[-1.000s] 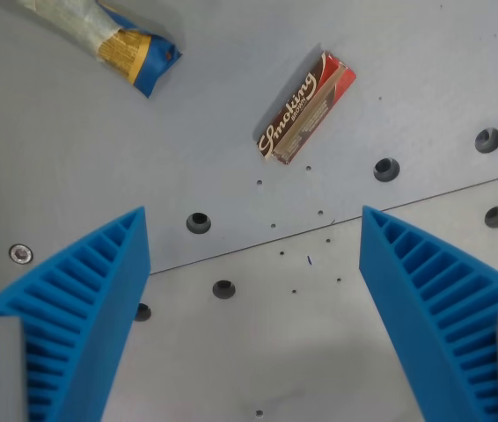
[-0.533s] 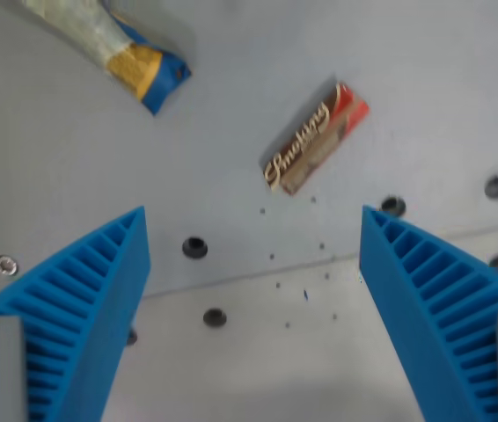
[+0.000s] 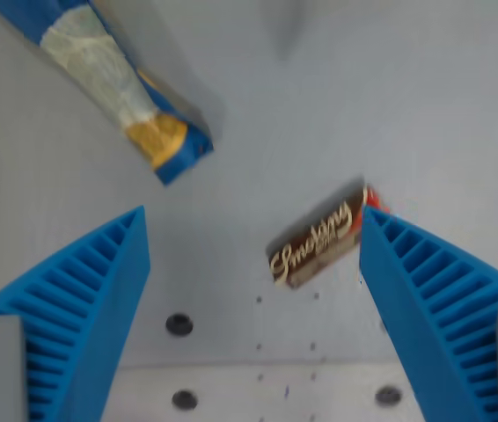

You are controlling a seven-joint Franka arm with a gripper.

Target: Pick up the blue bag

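The bag (image 3: 113, 83) lay at the far left of the table (image 3: 390, 97), well apart from the gripper (image 3: 253, 299) — a long blue packet, slanted, with a pale printed panel and a yellow patch near its closer end. The gripper's jaws stood spread wide, holding nothing. A brown box (image 3: 319, 246) lay just beside the right finger (image 3: 429, 308).

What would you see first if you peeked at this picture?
Two big blue ribbed fingers of the open gripper fill the bottom corners. At the top left lies the blue bag, slanted on the grey table. A small brown packet sits beside the finger on the wrist view's right.
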